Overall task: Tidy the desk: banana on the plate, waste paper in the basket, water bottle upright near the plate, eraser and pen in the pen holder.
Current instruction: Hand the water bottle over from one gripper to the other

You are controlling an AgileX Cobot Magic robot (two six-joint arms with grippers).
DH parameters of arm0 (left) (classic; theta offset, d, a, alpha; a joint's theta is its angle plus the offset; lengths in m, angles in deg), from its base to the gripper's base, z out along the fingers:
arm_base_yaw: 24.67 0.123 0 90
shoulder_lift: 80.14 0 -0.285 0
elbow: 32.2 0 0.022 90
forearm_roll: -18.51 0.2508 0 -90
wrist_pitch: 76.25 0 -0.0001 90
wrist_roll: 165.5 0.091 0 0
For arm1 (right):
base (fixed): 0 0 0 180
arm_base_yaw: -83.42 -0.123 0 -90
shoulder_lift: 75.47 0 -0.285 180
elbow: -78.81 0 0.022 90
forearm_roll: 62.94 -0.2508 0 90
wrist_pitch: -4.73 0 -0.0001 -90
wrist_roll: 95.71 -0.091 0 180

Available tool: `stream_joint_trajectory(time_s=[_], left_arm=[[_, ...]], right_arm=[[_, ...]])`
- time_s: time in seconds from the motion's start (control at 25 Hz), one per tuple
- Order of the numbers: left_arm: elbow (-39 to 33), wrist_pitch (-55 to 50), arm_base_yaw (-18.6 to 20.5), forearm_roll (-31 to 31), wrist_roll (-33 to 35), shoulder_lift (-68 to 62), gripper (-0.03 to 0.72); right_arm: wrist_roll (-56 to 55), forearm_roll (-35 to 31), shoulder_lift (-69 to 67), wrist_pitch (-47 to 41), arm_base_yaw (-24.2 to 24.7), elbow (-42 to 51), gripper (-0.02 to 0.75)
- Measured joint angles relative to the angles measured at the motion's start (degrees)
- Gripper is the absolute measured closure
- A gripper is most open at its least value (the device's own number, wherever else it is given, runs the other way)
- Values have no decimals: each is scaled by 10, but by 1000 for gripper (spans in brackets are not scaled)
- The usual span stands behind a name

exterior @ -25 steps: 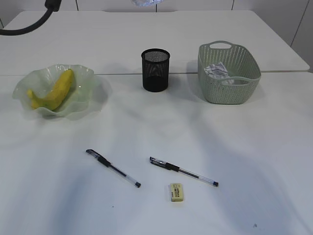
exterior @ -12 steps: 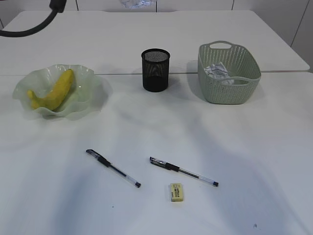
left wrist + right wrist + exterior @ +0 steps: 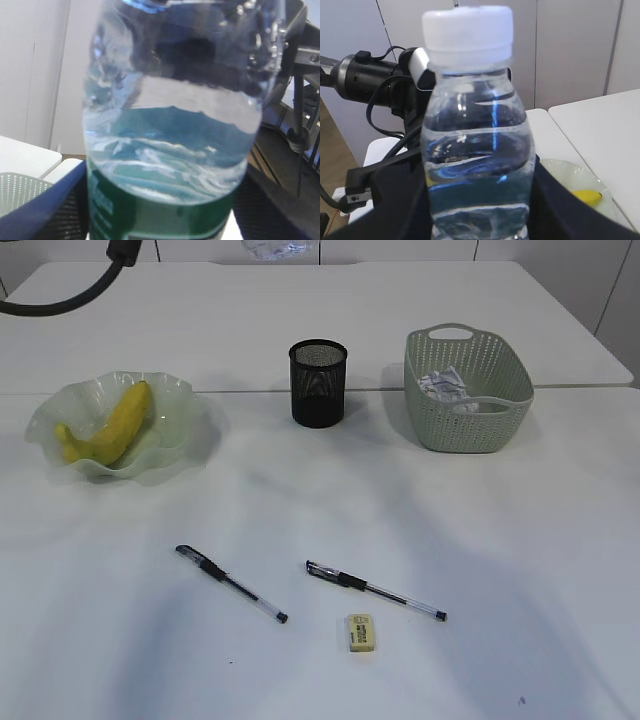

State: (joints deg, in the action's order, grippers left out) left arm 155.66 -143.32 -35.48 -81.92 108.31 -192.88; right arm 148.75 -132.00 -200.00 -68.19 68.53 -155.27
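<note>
Handing over the bottle above the desk
You are gripping it in the right claw; left claw's state I cannot tell; be lowering it upright beside the plate.

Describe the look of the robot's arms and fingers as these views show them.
Little shows. In the exterior view only a black cable curves in at the top left. The right wrist view shows the other arm: black, tube-shaped, with a pale grey band and loose black cables. Each wrist view shows dark, matte fingers at the bottom edge, blurred. No markings can be made out.
</note>
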Motion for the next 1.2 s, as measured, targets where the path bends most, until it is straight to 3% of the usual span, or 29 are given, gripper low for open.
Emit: stream_joint_trajectory(time_s=[0.52, 0.88, 1.2], left_arm=[[28, -1, -12, 1, -5, 0, 115], [28, 1, -12, 8, -5, 0, 234], [30, 1, -12, 13, -6, 0, 252]], right_arm=[[0, 0, 0, 0, -13, 0, 398], [-1, 0, 0, -6, -13, 0, 398], [-1, 0, 0, -7, -13, 0, 398]])
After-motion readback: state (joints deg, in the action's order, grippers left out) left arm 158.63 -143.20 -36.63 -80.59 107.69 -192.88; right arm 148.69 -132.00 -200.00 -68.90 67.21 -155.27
